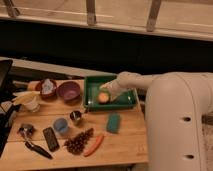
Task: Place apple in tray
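Note:
The apple point(103, 97), small and yellow-orange, lies inside the green tray point(93, 83) near its front left. The tray stands at the back right of the wooden table. My gripper point(108, 92) reaches in from the right over the tray, right at the apple's upper right side. The white arm covers the tray's right half.
A purple bowl point(68, 91) and a red bowl point(46, 87) stand left of the tray. A metal cup point(76, 116), blue cup point(61, 126), teal sponge point(113, 122), carrot point(94, 145), dark grapes point(78, 141) and black tools point(37, 148) lie in front.

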Robot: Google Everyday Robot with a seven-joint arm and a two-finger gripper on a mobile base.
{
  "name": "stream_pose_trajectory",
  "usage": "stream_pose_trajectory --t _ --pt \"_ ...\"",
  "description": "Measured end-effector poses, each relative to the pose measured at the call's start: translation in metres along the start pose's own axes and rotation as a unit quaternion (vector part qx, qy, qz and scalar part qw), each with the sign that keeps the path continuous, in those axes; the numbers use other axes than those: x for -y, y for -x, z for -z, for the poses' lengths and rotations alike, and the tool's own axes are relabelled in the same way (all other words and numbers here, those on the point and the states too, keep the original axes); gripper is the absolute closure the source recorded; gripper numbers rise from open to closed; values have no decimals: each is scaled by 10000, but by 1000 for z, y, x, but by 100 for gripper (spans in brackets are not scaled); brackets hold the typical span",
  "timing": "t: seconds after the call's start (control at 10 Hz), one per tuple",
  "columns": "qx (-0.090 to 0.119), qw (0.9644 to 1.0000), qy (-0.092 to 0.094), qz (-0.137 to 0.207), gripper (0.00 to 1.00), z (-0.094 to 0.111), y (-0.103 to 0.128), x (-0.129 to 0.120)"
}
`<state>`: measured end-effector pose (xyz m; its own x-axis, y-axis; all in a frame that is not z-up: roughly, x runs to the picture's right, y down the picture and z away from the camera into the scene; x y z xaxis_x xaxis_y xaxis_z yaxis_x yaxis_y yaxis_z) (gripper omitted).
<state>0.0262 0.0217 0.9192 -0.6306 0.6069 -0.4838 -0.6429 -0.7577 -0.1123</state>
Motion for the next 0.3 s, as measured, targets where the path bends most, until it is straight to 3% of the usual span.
stream_pose_trajectory --t 0.3 --pt "0 10000 -1 0 23 0 0 0"
